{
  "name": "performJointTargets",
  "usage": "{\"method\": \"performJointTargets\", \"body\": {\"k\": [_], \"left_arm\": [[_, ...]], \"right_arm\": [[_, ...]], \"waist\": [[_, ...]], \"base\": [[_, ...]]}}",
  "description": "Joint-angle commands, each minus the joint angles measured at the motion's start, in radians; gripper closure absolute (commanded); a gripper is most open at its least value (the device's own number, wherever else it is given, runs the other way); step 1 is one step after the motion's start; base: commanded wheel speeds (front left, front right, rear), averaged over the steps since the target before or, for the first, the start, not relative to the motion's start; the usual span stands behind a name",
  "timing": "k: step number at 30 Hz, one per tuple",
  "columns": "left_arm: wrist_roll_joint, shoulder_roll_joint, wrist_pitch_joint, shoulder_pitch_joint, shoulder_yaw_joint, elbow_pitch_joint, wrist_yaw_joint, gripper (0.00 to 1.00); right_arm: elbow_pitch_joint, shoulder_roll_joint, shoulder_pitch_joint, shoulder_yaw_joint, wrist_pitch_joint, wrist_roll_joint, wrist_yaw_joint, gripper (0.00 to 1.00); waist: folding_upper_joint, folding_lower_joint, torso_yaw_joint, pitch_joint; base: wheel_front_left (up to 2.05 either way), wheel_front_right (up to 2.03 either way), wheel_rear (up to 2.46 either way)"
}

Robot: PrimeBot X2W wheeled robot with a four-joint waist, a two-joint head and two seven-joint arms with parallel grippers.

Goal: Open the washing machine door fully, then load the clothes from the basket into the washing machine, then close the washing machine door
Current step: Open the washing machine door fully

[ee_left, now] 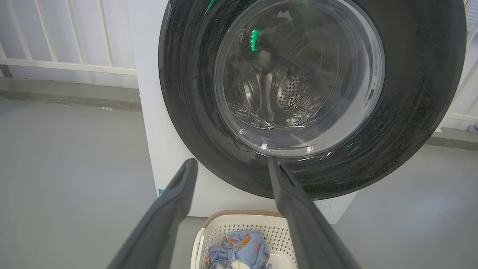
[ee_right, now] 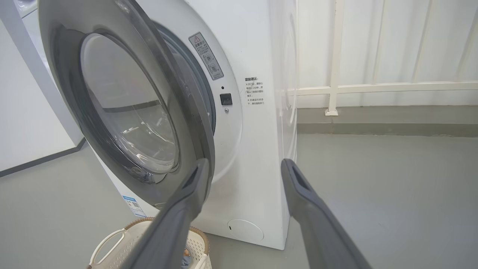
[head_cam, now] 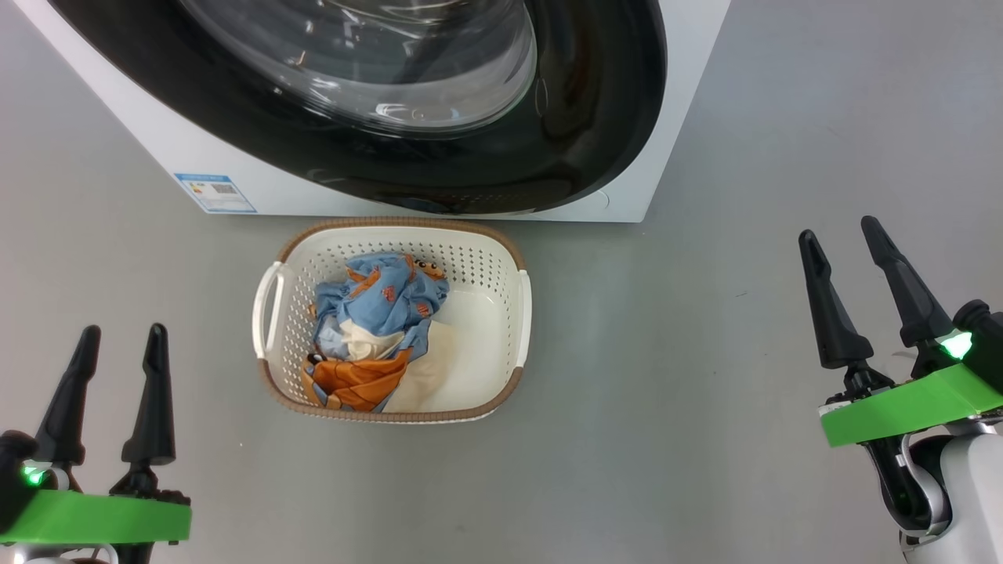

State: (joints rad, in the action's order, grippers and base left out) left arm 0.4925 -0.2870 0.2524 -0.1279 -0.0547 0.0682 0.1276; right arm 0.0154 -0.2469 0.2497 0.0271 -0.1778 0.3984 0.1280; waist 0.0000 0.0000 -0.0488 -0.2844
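Washing machine door [ee_right: 123, 112], round, glossy black with domed glass, is seen ajar ahead-left of the right end effector [head_cam: 838, 229], spread apart and empty; left end effector [head_cam: 125, 329] likewise. Swung wider, the cream perforated plastic basket [head_cam: 392, 225] beneath could be clipped.

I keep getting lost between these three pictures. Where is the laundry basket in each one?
Head view: the basket, centre, on the floor.
Left wrist view: basket at bottom centre.
Right wrist view: basket in bottom left corner.
Shared landmark: the washing machine door, just above it in every view.
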Motion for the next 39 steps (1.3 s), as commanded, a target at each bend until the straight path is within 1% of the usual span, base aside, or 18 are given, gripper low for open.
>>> {"method": "performJointTargets", "body": {"k": [1,6,10,16,19,20,21,22,23,24,26,29,33,39], "left_arm": [[-0.005,-0.038,0.009,-0.016,0.037,-0.019,0.003,0.00],[-0.006,-0.039,0.009,-0.020,0.041,-0.020,0.003,0.00],[-0.006,-0.042,0.009,-0.024,0.041,-0.022,0.003,0.00],[-0.002,-0.045,0.009,-0.030,0.038,-0.026,0.003,0.00],[0.001,-0.047,0.009,-0.032,0.037,-0.027,0.003,0.00],[0.003,-0.049,0.009,-0.034,0.037,-0.028,0.003,0.00],[0.004,-0.050,0.009,-0.035,0.037,-0.029,0.003,0.00],[0.004,-0.052,0.009,-0.036,0.038,-0.030,0.003,0.00],[0.005,-0.053,0.009,-0.038,0.038,-0.031,0.003,0.00],[0.006,-0.054,0.009,-0.039,0.038,-0.031,0.003,0.00],[0.006,-0.055,0.009,-0.042,0.038,-0.032,0.003,0.00],[0.009,-0.058,0.009,-0.047,0.037,-0.033,0.003,0.00],[0.016,-0.062,0.009,-0.057,0.031,-0.036,0.003,0.00],[0.023,-0.071,0.009,-0.074,0.023,-0.039,0.003,0.00]], "right_arm": [[-0.021,-0.005,0.014,0.028,-0.001,-0.014,0.003,0.00],[-0.011,-0.009,0.064,0.038,0.024,-0.013,0.003,0.00],[0.005,-0.024,0.122,0.056,0.062,0.002,0.003,0.00],[0.062,-0.047,0.220,0.063,0.121,0.063,0.003,0.00],[0.092,-0.048,0.267,0.059,0.139,0.107,0.003,0.00],[0.104,-0.047,0.283,0.053,0.143,0.126,0.003,0.05],[0.117,-0.045,0.299,0.046,0.149,0.145,0.003,0.15],[0.130,-0.044,0.315,0.040,0.157,0.165,0.003,0.28],[0.144,-0.043,0.331,0.033,0.165,0.184,0.003,0.51],[0.158,-0.042,0.348,0.027,0.176,0.206,0.003,0.63],[0.185,-0.039,0.382,0.019,0.199,0.251,0.003,1.00],[0.227,-0.035,0.437,0.011,0.233,0.312,0.003,1.00],[0.293,-0.014,0.520,-0.024,0.274,0.411,0.003,1.00],[0.393,0.018,0.639,-0.060,0.387,0.525,0.003,1.00]], "waist": [[0.0000,0.0000,-0.001,-0.001],[0.0000,0.0000,-0.003,-0.007],[0.0000,0.0000,-0.006,-0.013],[0.0000,0.0000,-0.014,-0.025],[0.0000,0.0000,-0.020,-0.033],[0.0000,0.0000,-0.022,-0.036],[0.0000,0.0000,-0.024,-0.039],[0.0000,0.0000,-0.026,-0.042],[0.0000,0.0000,-0.028,-0.044],[0.0000,0.0000,-0.029,-0.047],[0.0000,0.0000,-0.033,-0.053],[0.0000,0.0000,-0.037,-0.065],[0.0000,0.0000,-0.044,-0.085],[0.0000,0.0000,-0.059,-0.114]], "base": [[0.00,0.00,0.00],[0.00,0.00,0.00],[0.00,0.00,0.00],[0.00,0.00,0.00],[0.00,0.00,0.00],[0.00,0.00,0.00],[0.00,0.00,0.00],[0.00,0.00,0.00],[0.00,0.00,0.00],[0.00,0.00,0.00],[0.00,0.00,0.00],[0.00,0.00,0.00],[0.00,0.00,0.00],[0.00,0.00,0.00]]}}
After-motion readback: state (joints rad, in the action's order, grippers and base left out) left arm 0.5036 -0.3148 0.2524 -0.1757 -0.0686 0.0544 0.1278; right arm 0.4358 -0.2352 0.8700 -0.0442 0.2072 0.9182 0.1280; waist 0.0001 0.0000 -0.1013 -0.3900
